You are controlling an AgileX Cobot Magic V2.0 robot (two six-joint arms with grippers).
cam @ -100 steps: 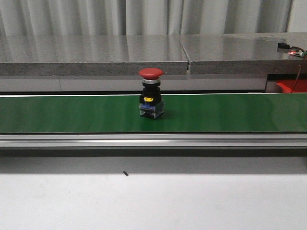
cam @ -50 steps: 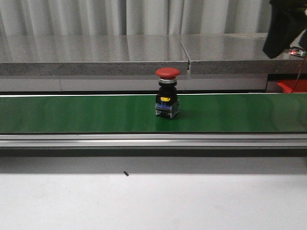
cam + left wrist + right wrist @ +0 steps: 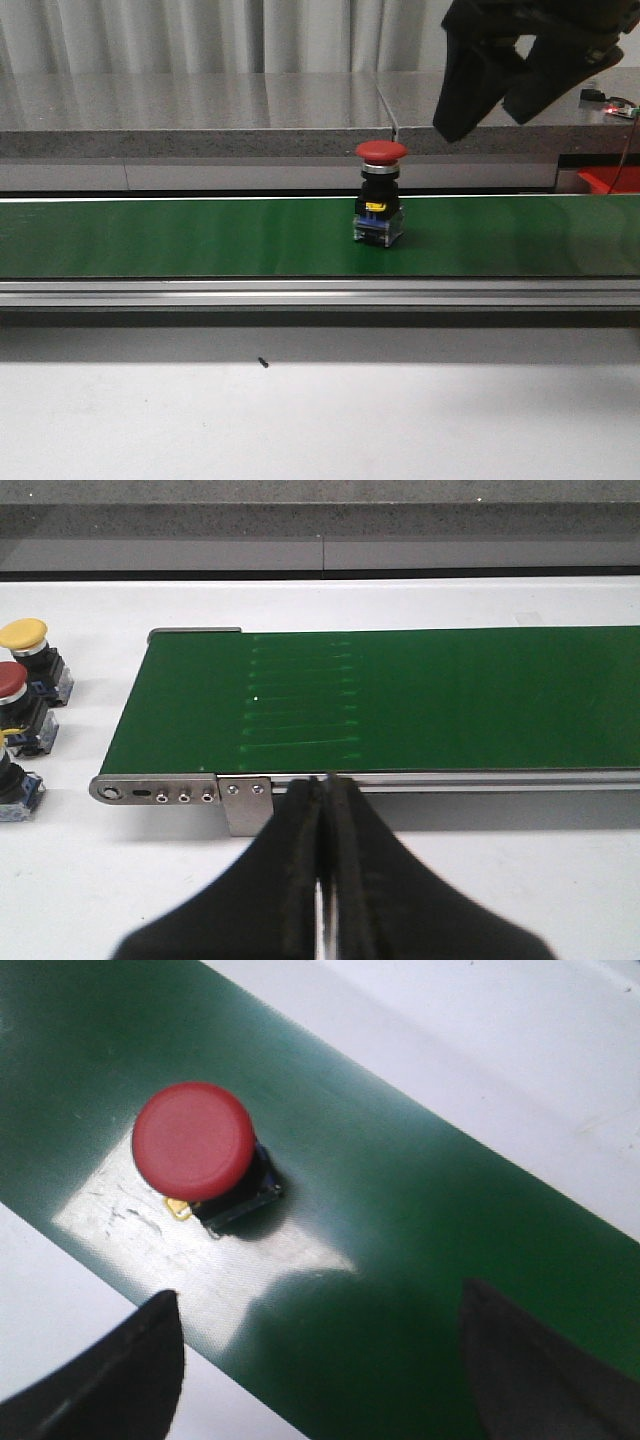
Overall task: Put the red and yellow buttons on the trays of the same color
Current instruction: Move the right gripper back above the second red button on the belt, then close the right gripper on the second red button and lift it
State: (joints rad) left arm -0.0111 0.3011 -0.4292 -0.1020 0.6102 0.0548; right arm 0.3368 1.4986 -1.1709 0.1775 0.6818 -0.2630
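Note:
A red button stands upright on the green conveyor belt, right of its middle. My right gripper hangs open above and to the right of it, apart from it. In the right wrist view the red button lies ahead of the open right gripper, with only belt between the fingers. My left gripper is shut on nothing at the belt's near rail. Beside that belt end stand a yellow button and a red button. A red tray shows at the far right. The yellow tray is out of view.
A third button stands at the picture edge, its cap cut off. A grey stone ledge runs behind the belt. White tabletop lies in front of the belt's metal rail.
The red button has travelled to the right along the belt. My right gripper has come in from the upper right and moved left and lower, towards the button.

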